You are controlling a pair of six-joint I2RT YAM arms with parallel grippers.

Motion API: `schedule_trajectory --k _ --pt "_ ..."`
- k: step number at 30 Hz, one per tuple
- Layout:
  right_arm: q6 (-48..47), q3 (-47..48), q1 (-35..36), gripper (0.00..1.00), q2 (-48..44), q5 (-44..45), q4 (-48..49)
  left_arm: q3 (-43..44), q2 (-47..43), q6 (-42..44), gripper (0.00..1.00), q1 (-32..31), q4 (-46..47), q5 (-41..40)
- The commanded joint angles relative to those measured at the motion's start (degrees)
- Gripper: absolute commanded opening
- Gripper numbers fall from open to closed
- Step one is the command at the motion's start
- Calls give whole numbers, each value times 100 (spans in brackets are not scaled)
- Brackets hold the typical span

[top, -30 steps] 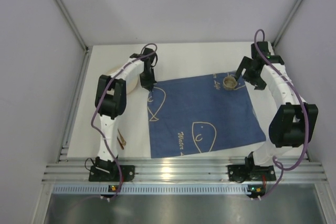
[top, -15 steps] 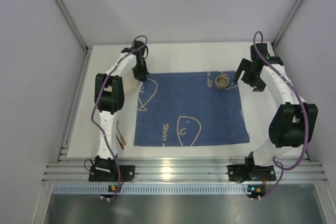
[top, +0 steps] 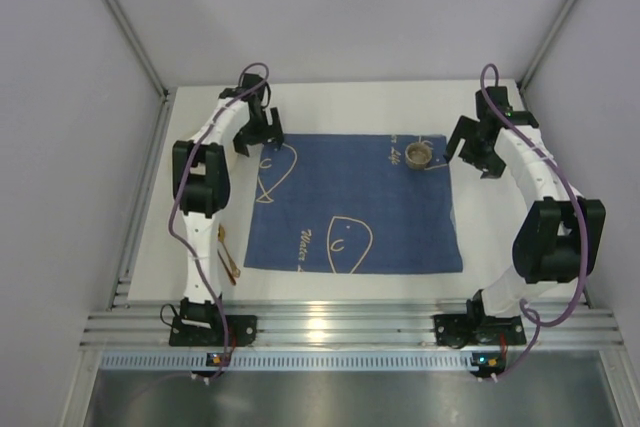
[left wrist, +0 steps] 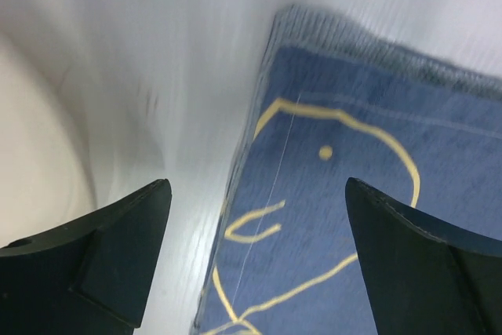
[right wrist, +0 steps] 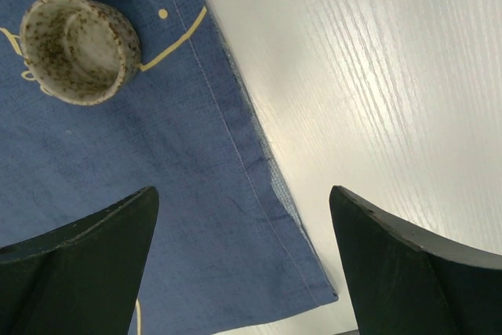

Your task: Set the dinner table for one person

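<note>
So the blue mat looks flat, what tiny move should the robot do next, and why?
Probably shift the left gripper leftward, over the pale rounded thing beside the blue mat, likely a plate. The mat lies flat with only the speckled cup on it, and that gripper is open and empty, so fetching the plate seems sensible.

The table (right wrist: pixel 392 68) is matt white with a faint straight grain. The placemat (top: pixel 400 217) is deep blue, drawn over with pale yellow outline figures and script. The small cup (right wrist: pixel 78 49), upper left in the right wrist view, is cream thickly speckled with brown. The left hand (left wrist: pixel 255 186) and right hand (right wrist: pixel 243 190) are black. The left arm (top: pixel 205 237) and right arm (top: pixel 532 159) are white with black joints.
</note>
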Motion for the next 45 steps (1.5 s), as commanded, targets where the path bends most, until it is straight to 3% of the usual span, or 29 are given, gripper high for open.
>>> schedule_trajectory --k 1,7,9,10,11,13,14,24,35,42,44,45 --pt "-79 -62 54 90 -367 58 69 -437 -1178 -50 98 71 112 -179" --pt "-97 -194 81 89 -499 -82 113 -992 -1954 -305 98 457 138 -126" --pt "-97 -352 107 81 -534 -266 174 -1202 -2103 -323 98 580 147 -91" --pt "-88 -431 116 53 -552 -380 209 -1264 -2139 -323 98 598 156 -82" --pt "-88 -649 125 35 -570 -495 340 -1326 -2183 -323 98 616 139 -74" --pt "-36 -861 125 4 -465 -881 437 -1528 -2315 -332 97 625 95 -13" --pt "-27 -1036 151 0 -403 -961 464 -1607 -2376 -358 97 625 95 14" --pt "0 -1679 230 0 177 -1058 903 -2609 -3009 -376 96 625 305 14" --pt "70 -2013 239 0 634 -295 877 -2768 -3185 -358 95 642 288 -65" --pt "18 -1882 248 0 600 -601 886 -2777 -3229 -332 95 686 270 -74" --pt "9 -1820 248 6 477 -732 869 -2733 -3247 -323 96 704 253 -100" --pt "9 -1724 257 21 328 -898 825 -2724 -3264 -323 96 704 244 -135"
